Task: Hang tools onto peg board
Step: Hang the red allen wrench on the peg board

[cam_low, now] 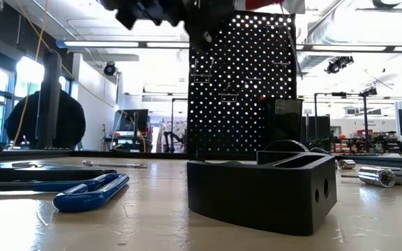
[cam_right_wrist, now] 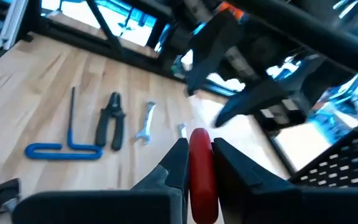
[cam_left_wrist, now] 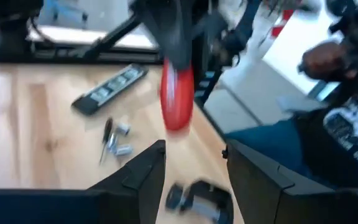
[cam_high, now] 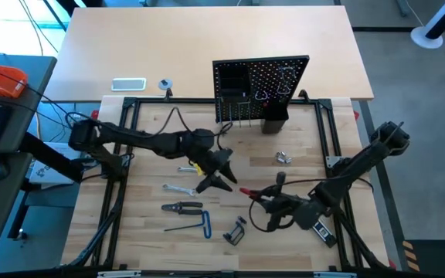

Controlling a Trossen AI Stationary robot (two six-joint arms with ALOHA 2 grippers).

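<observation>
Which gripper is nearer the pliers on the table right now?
Left. The left gripper, open, hangs just to the right of and behind the pliers. The right gripper, shut on a red-handled screwdriver, sits farther to their right.

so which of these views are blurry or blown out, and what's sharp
Left wrist view: smeared throughout, the red handle and the clamp soft. Right wrist view: the other arm blurred, the pliers and blue hex key fairly crisp. Low view: bright windows and ceiling lights wash out the background behind the peg board. High view: evenly lit and sharp.
</observation>
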